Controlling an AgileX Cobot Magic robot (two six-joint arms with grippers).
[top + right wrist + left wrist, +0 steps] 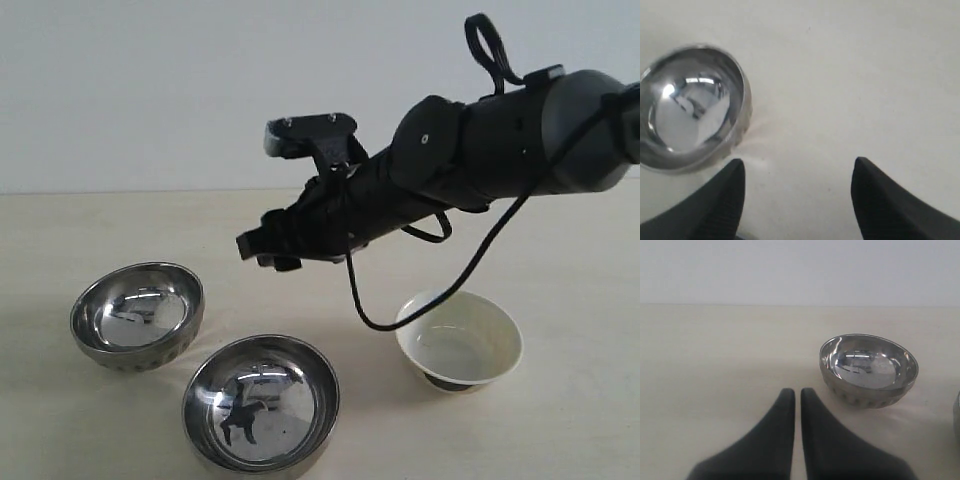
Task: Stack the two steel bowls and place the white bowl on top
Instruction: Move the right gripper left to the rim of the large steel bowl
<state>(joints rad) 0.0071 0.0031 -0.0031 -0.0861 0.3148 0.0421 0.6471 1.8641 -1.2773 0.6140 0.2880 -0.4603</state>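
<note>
While the left gripper (pixel 797 390) sits closed and empty, the right gripper (pixel 799 162) gapes wide, empty, near a steel bowl (pixel 690 107).

Three bowls on one surface (pixel 90 240). Two are steel: the dimpled steel bowl (pixel 137 316) and the plain steel bowl (pixel 260 402), both ahead of the right gripper (pixel 258 250). One white bowl (pixel 460 340) sits back beneath its arm.

The left tool (pixel 797 391) holds its two dark fingers (pixel 775 440) almost together, with nothing between them. A shiny steel bowl (pixel 867 370) with dimples sits upright on the pale bench (pixel 715 350), near the tool and away from the bench's far edge.
</note>
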